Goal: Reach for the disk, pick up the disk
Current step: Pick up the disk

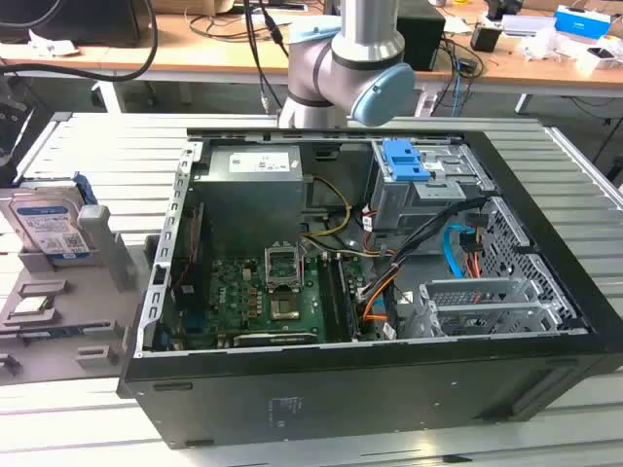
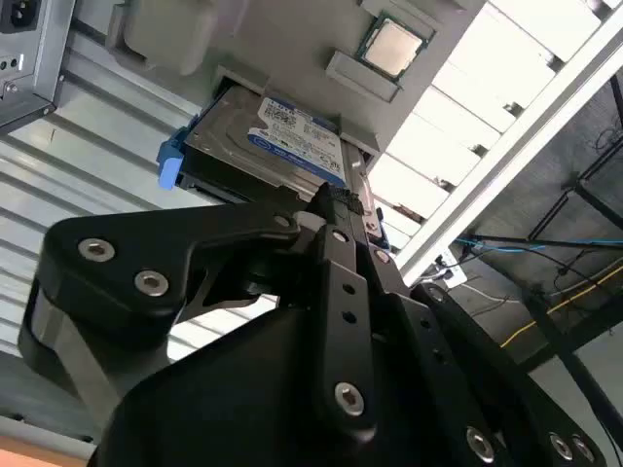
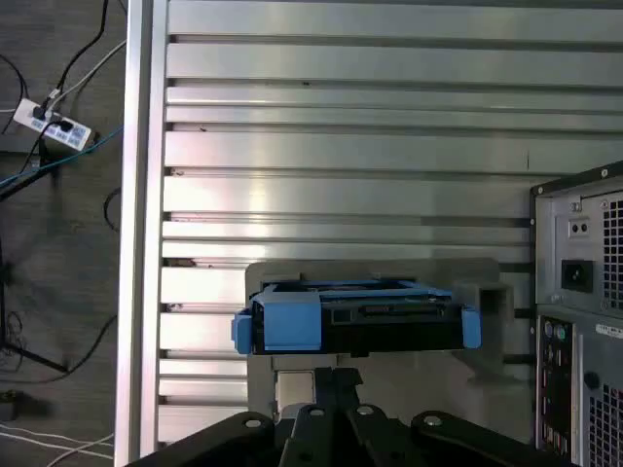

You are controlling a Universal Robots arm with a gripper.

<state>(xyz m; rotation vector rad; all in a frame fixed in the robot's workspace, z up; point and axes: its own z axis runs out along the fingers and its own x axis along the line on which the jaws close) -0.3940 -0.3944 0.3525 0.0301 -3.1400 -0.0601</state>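
Observation:
The disk (image 1: 47, 226) is a silver-grey hard drive with a white-and-blue label and a blue bracket. It stands on edge in a grey holder (image 1: 102, 292) at the exterior view's left, outside the computer case. Both wrist views show it: label side up (image 2: 292, 141) in the second, blue bracket end facing the camera (image 3: 360, 316) in the first. My black gripper (image 2: 336, 195) points toward the disk but stays apart from it. Its tips (image 3: 336, 375) are drawn together, shut on nothing.
An open black computer case (image 1: 545, 375) with its motherboard and cables lies in the middle of the slatted metal table (image 1: 88, 146). A blue latch (image 1: 404, 161) sits in its drive bay. A small square CPU chip (image 2: 394, 47) rests on the holder beside the disk.

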